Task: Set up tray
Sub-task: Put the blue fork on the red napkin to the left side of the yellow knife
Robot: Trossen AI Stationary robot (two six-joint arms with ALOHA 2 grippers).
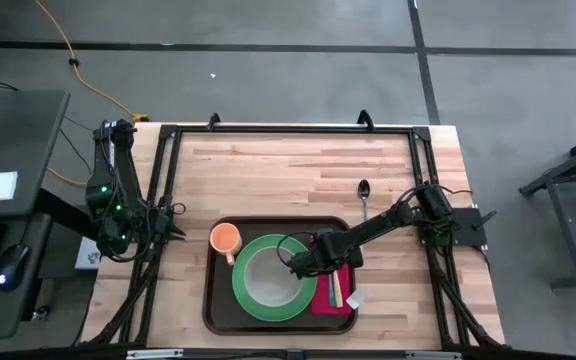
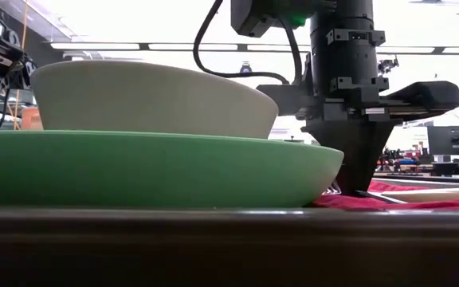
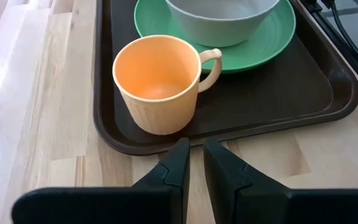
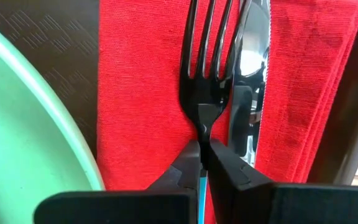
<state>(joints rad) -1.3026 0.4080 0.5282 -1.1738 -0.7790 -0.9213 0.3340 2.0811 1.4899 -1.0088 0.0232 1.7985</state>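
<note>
On the wooden table, the dark brown tray sits at the near edge between the two arms, carrying a green plate with a pale bowl on it, an orange mug at its left corner and a red napkin along its right side. The right gripper is over the napkin, clenched on the thin blue handle of a fork that lies beside a knife. The left gripper hangs at the table's left edge just off the tray near the mug, its fingers slightly parted and holding nothing; a spoon lies on the bare wood beyond the tray.
</note>
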